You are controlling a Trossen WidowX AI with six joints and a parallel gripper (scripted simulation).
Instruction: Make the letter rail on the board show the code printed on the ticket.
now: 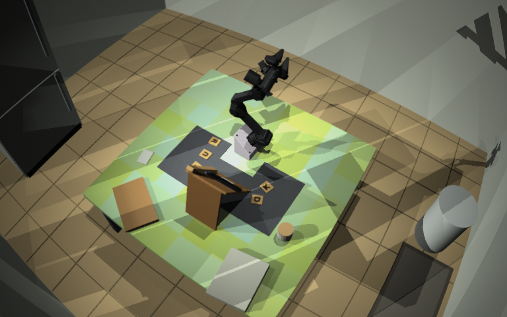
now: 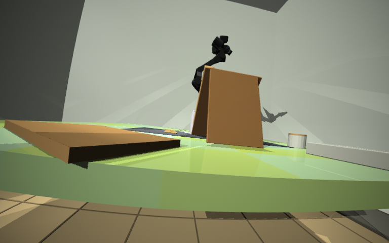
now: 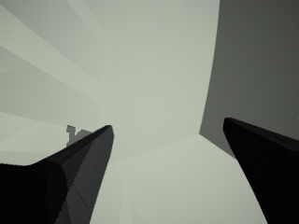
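Note:
My gripper (image 1: 285, 54) (image 3: 168, 127) is open and empty, raised high above the counter, facing the wall. A tile R (image 1: 214, 140), a U-like tile (image 1: 204, 154) and a partly hidden tile (image 1: 196, 164) lie on the dark mat (image 1: 177, 158) (image 2: 143, 130) on one side of the upright brown board (image 1: 203, 198) (image 2: 233, 109). A tile K (image 1: 266, 186) and a tile D (image 1: 257, 199) lie on the other side. The board shows mostly its back; its rail and any tiles there cannot be made out. A small pale card (image 1: 145, 156) lies beyond the mat, no print readable.
A flat brown box (image 1: 135, 201) (image 2: 85, 134) lies by the counter edge. A round tin with a wooden lid (image 1: 285, 231) (image 2: 297, 140) stands near the mat's corner. A pale flat slab (image 1: 239, 278) (image 2: 344, 154) lies at another edge. The board stands tall between the tile groups.

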